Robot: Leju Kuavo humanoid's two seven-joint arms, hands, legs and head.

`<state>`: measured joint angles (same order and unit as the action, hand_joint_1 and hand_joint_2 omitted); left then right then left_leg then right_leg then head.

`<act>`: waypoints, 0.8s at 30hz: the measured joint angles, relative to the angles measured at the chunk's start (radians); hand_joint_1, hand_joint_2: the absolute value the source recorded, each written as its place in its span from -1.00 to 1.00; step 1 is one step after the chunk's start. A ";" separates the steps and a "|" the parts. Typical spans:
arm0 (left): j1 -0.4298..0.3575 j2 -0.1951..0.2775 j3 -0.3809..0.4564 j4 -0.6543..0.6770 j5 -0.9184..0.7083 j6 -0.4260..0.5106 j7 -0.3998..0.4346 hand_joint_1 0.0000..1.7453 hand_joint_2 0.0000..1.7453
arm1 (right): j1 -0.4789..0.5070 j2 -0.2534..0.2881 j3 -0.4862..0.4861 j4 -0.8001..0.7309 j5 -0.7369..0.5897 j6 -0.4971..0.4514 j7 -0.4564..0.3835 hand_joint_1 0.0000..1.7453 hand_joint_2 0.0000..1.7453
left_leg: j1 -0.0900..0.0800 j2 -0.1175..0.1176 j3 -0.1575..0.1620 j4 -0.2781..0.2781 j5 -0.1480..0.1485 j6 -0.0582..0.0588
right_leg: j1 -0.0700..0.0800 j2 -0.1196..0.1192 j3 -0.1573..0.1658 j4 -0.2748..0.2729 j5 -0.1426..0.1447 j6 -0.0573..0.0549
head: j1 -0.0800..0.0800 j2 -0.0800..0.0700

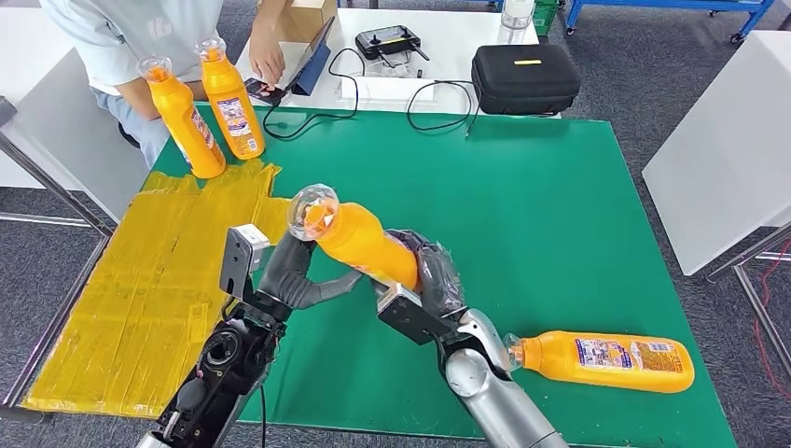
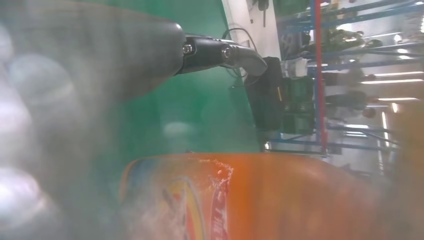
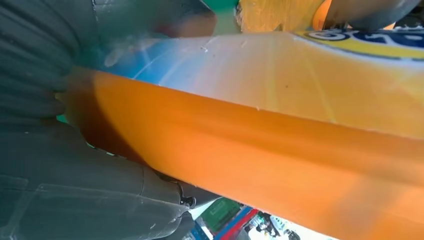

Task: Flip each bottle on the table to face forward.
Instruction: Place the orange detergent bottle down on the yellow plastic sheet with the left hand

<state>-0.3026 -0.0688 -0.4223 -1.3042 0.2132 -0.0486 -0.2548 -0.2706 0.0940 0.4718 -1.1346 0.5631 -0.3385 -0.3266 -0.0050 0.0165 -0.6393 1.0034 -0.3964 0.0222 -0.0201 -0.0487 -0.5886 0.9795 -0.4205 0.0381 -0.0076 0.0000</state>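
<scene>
An orange bottle (image 1: 359, 241) with a clear cap hangs tilted above the green table (image 1: 522, 187), cap toward the back left. My right hand (image 1: 431, 271) grips its lower body; the bottle (image 3: 260, 135) presses against that hand (image 3: 60, 190) in the right wrist view. My left hand (image 1: 297, 278) is at the neck end, fingers spread, one under the bottle and one up by the cap. In the left wrist view a finger (image 2: 220, 52) stays straight, apart from the bottle (image 2: 280, 200). Two bottles (image 1: 182, 121) (image 1: 230, 103) stand upright at the back left. Another bottle (image 1: 606, 361) lies front right.
Yellow tape covers the table's left part (image 1: 149, 289). A person (image 1: 121, 37) sits behind the upright bottles, one hand on a device. A black case (image 1: 525, 77), a controller (image 1: 392, 42) and cables lie on the white table behind. Another white table (image 1: 728, 149) stands to the right.
</scene>
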 joint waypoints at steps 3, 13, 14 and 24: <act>0.000 0.000 0.000 0.004 0.012 -0.002 0.001 -1.00 1.00 | -0.007 0.000 0.007 0.012 0.014 -0.007 0.006 1.00 1.00 | 0.000 0.000 0.000 0.000 0.000 0.000 | 0.000 0.000 0.000 0.000 0.000 0.000 | 0.000 0.000; -0.001 0.001 0.002 0.031 0.130 -0.078 0.034 -1.00 1.00 | -0.045 0.003 0.040 0.072 0.063 -0.037 0.016 1.00 1.00 | 0.000 0.000 0.000 0.000 0.000 0.000 | 0.000 0.000 0.000 0.000 0.000 0.000 | 0.000 0.000; -0.001 0.001 0.002 0.032 0.139 -0.085 0.036 -1.00 1.00 | -0.048 0.004 0.042 0.078 0.063 -0.039 0.015 1.00 1.00 | 0.000 0.000 0.000 0.000 0.000 0.000 | 0.000 0.000 0.000 0.000 0.000 0.000 | 0.000 0.000; -0.001 0.002 -0.011 0.030 0.167 -0.107 0.039 -1.00 1.00 | -0.063 0.014 0.051 0.133 0.054 -0.055 0.008 1.00 1.00 | 0.000 0.000 0.000 0.000 0.000 0.000 | 0.000 0.000 0.000 0.000 0.000 0.000 | 0.000 0.000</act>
<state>-0.3040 -0.0672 -0.4332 -1.2744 0.3801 -0.1554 -0.2163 -0.3337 0.1079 0.5227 -1.0020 0.6167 -0.3933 -0.3182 -0.0050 0.0165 -0.6394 1.0035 -0.3963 0.0222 -0.0201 -0.0486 -0.5888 0.9795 -0.4205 0.0381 -0.0076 0.0000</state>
